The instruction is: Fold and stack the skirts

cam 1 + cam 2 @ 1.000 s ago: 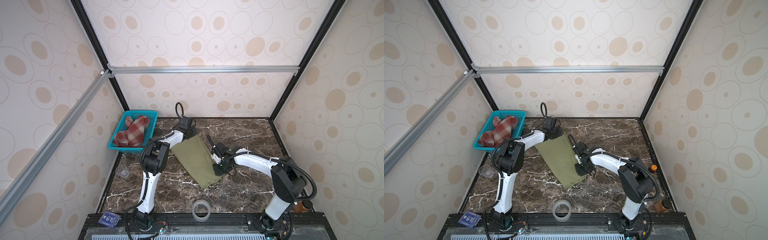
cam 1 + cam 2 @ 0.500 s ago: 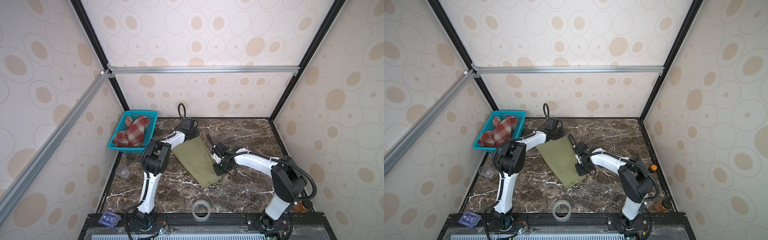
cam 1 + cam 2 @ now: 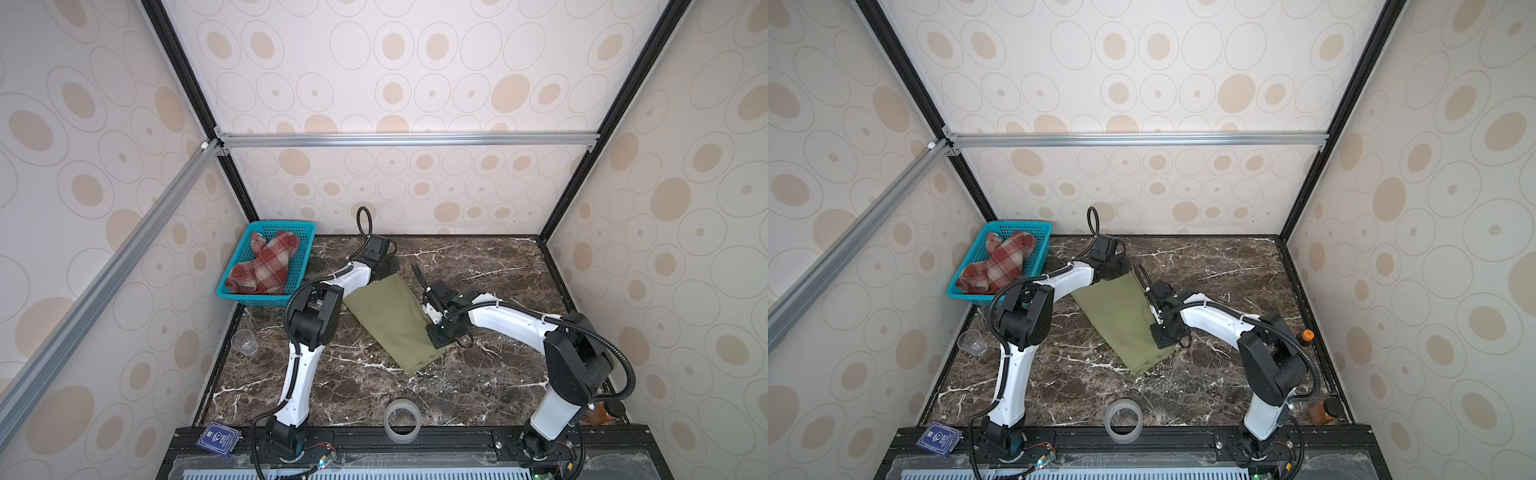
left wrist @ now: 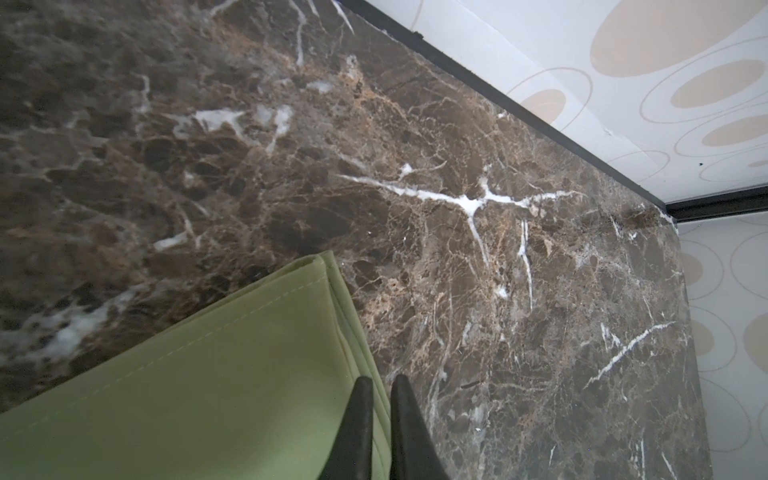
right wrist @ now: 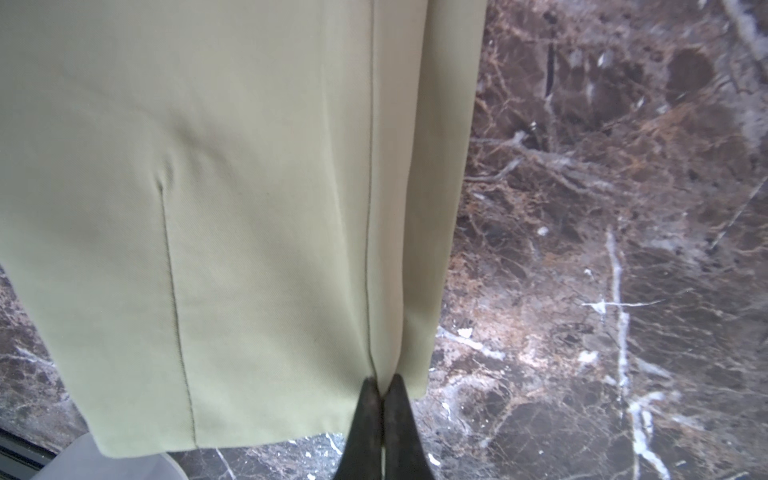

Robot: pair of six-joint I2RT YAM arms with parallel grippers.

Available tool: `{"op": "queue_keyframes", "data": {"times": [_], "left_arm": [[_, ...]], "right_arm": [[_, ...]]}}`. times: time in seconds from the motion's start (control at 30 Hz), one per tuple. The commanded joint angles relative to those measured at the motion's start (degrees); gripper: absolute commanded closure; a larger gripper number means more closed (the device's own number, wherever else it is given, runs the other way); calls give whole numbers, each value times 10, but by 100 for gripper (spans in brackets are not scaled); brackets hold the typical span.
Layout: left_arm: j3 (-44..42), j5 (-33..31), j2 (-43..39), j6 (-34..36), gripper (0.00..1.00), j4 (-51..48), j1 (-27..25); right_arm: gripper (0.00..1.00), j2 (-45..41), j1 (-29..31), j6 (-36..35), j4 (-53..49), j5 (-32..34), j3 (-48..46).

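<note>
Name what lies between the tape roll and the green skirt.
Only bare table lies between the tape roll and the green skirt, as both top views show.

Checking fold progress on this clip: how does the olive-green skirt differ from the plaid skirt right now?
The olive-green skirt lies spread flat on the table; the plaid skirt sits bunched in the teal basket. The olive-green skirt is plain and thin, the plaid skirt red-and-cream checked and thicker-looking. The right gripper has its fingers closed on the olive-green skirt, the left gripper's are still slightly apart at its edge; nothing touches the plaid skirt. Shared: neither is stacked yet.
</note>
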Motion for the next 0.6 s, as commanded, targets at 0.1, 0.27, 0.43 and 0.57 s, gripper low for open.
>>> {"op": "queue_keyframes", "data": {"times": [0.1, 0.27, 0.43, 0.57], "left_arm": [[20, -10, 8, 0, 89, -12, -1], [19, -11, 7, 0, 91, -14, -1], [14, -3, 2, 5, 98, -17, -1], [-8, 13, -16, 17, 100, -24, -3]], "right_arm": [[97, 16, -4, -6, -10, 19, 11], [95, 23, -5, -6, 5, 25, 5], [92, 25, -5, 7, 30, 44, -9], [80, 19, -5, 15, 43, 49, -16]]}}
